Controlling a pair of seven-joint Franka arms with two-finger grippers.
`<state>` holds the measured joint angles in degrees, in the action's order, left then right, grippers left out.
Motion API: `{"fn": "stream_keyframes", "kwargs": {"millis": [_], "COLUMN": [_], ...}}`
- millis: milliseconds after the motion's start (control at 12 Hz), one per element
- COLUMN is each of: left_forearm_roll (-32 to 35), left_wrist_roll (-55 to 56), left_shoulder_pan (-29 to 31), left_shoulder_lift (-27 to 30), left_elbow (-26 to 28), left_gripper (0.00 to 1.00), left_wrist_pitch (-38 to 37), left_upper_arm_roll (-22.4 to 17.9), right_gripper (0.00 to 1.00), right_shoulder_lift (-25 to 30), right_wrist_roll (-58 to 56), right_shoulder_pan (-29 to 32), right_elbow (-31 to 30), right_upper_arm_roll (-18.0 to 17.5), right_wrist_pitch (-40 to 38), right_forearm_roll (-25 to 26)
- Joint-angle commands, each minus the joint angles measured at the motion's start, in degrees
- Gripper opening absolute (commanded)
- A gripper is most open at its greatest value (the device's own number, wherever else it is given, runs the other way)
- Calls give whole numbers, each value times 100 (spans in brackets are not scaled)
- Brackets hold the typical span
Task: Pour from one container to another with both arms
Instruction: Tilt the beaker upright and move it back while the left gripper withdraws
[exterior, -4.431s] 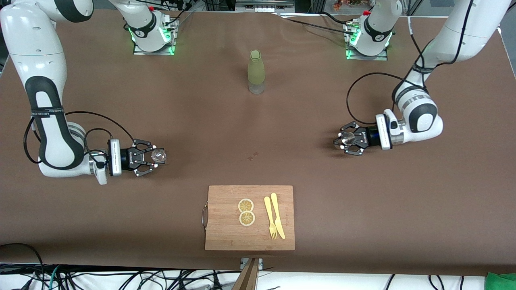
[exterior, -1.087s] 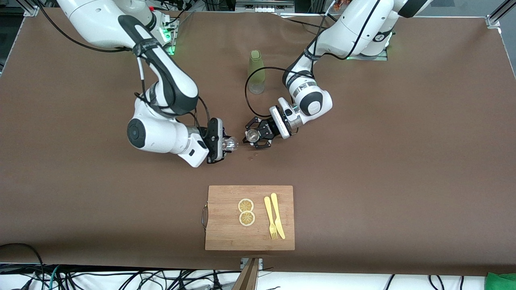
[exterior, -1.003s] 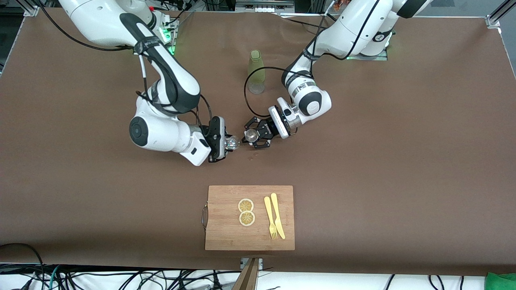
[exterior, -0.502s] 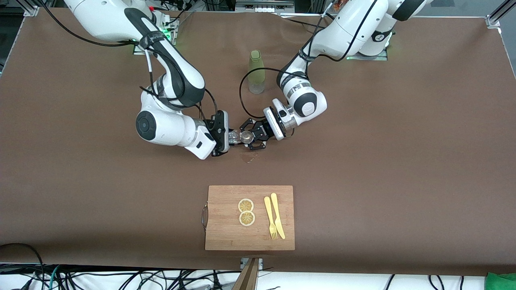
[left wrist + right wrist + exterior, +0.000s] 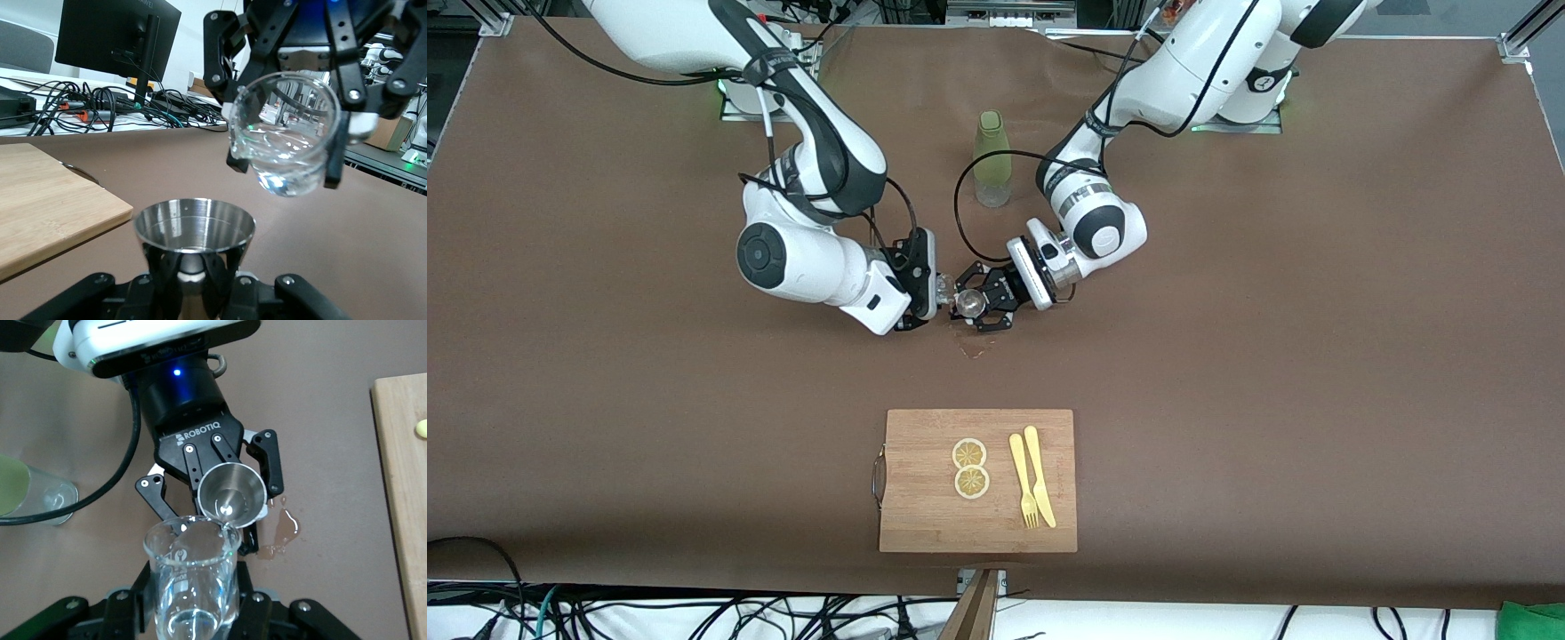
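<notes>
Now right hand (image 5: 927, 286) clamps tilted glass (image 5: 192, 580), lip over jigger (image 5: 194, 233) rim (left hand (image 5: 980, 304) clamps jigger).

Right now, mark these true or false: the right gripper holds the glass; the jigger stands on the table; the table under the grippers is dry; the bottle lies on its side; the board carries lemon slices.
1. The right gripper holds the tiny clear drinking glass. True.
2. The shiny steel hourglass-shaped jigger stands on the table. False: the left gripper holds it in the air.
3. The brown table under the grippers is dry. False: a small puddle lies there.
4. The tall olive-green bottle lies on its side. False: it stands upright.
5. The wooden cutting board carries two lemon slices. True.
</notes>
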<state>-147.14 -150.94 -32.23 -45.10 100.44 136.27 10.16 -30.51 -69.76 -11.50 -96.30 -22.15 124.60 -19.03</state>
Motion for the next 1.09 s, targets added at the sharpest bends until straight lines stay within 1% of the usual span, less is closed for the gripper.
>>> {"fn": "stream_keyframes", "kwargs": {"millis": [0,334,1003], "left_forearm_roll": [-667,-658,-632], "left_wrist_roll": [-322,-314,-314], "left_shoulder_pan": [-134,-99,-64], "left_shoulder_lift": [-78,-69,-25], "left_elbow": [-174,-165,-147], "left_gripper": [0,0,0], "left_wrist_pitch": [84,84,84], "left_upper_arm_roll": [-67,-67,-120], "right_gripper": [36,37,36], "right_shoulder_lift": [256,248,230], "right_wrist_roll": [304,682,947], "right_shoulder_pan": [-80,-221,-291], "right_elbow": [-223,-197,-135], "right_upper_arm_roll": [-9,-9,-9], "right_wrist_pitch": [29,29,46], "right_forearm_roll": [241,557,707]}}
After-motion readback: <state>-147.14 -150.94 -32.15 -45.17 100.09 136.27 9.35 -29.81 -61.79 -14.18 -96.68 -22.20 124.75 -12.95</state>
